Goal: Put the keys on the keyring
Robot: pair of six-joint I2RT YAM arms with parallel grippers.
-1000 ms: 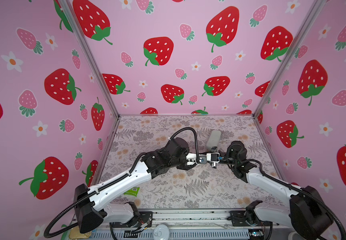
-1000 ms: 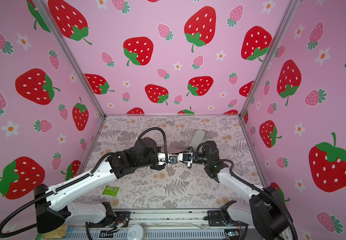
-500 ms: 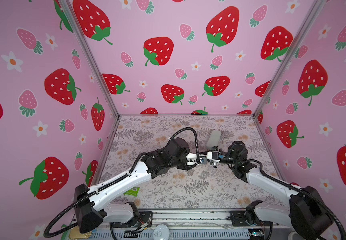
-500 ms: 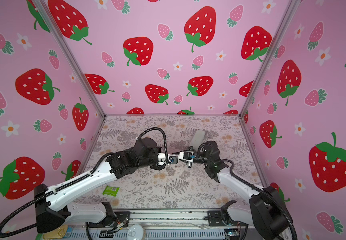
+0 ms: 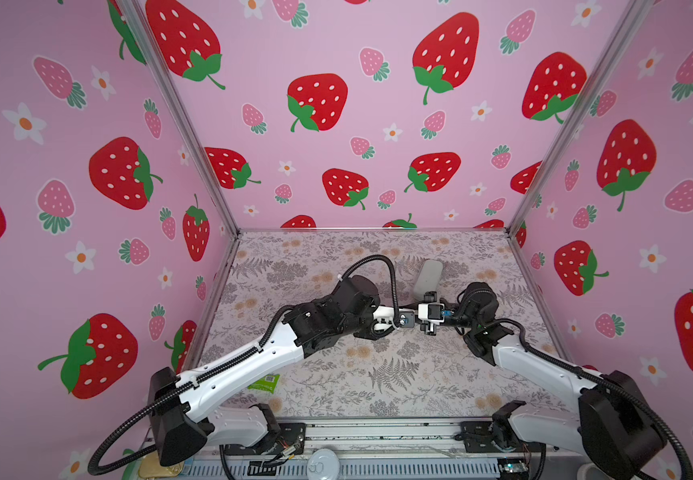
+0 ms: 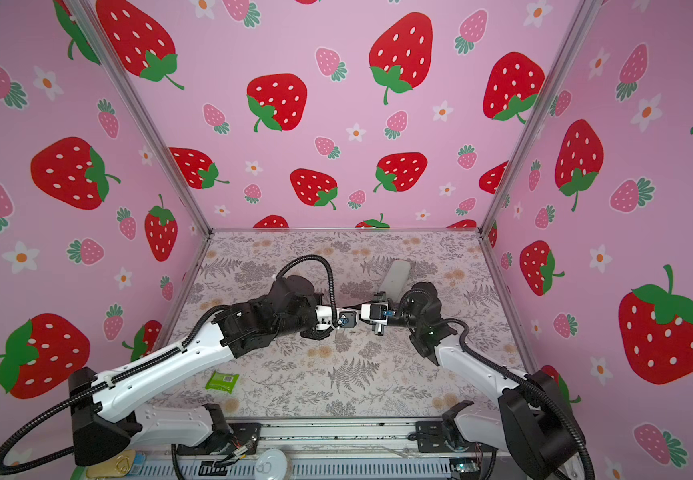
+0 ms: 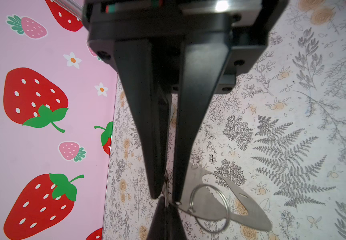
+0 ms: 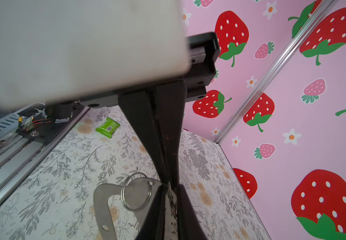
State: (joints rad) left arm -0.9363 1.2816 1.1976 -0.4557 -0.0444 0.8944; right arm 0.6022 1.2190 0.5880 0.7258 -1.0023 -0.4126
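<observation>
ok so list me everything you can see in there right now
keyring: one, grey flat loop with a silvery wire ring, hanging above the mat, mid-scene
thin dotted strip: one, pale, pinched beside the keyring; maybe a key, cannot tell
case: one, pale grey, far side of mat
packet: one, green, near left of mat
tin: one, white top, front edge off the mat
mat: one, floral print
walls: three, pink with strawberries
arms: two, white and black
left end effector: one, black, shut, tip to tip with the right one
right end effector: one, black, slightly open, keyring hanging beside its tip
</observation>
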